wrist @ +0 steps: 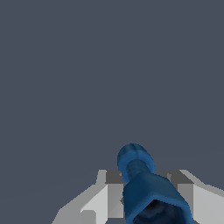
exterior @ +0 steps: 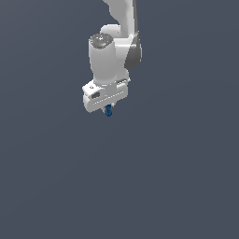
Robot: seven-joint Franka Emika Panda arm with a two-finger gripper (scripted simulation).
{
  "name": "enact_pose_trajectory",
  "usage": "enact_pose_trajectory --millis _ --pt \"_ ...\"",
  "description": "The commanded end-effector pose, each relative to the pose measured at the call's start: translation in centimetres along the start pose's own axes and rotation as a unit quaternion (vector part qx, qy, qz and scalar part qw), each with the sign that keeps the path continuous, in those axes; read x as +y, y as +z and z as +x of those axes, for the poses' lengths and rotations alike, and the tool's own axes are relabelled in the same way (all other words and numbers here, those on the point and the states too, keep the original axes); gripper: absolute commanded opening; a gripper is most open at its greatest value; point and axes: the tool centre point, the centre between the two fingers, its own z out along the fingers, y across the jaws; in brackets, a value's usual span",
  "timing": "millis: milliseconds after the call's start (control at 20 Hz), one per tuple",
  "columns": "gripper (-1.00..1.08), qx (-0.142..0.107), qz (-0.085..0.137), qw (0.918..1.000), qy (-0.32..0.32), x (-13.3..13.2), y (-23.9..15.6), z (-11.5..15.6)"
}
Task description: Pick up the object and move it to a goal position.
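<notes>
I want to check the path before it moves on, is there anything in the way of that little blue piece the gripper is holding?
Nothing visible. The blue piece sits between the fingers of the gripper, seen close in the wrist view. Around it both views show only plain grey background, with no other thing. No goal marker shows, so the route to it cannot be judged.

In the exterior view the object (exterior: 108,111) is only a small blue speck below the gripper (exterior: 108,109), too small to show its shape, and its upper part is hidden by the white hand, as are the fingers. The arm (exterior: 122,18) is cut off by that picture's top edge, so its base is out of sight. In the wrist view the near end of the object (wrist: 151,192) and the fingers (wrist: 103,199) run off the picture's edge, and the object covers the contact between the pads and itself.
</notes>
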Motion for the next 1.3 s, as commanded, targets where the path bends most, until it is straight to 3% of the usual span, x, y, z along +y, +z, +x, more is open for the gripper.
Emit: enact_pose_trajectory --millis 0,750,1250 --pt "-1.00 0.000 0.000 1.0000 0.000 -0.6 -2.7 -0.2" --pt "-1.00 0.000 0.000 1.0000 0.000 -3.7 -17.5 -1.0" --pt "-1.00 0.000 0.000 1.0000 0.000 -4.6 -22.9 -1.1"
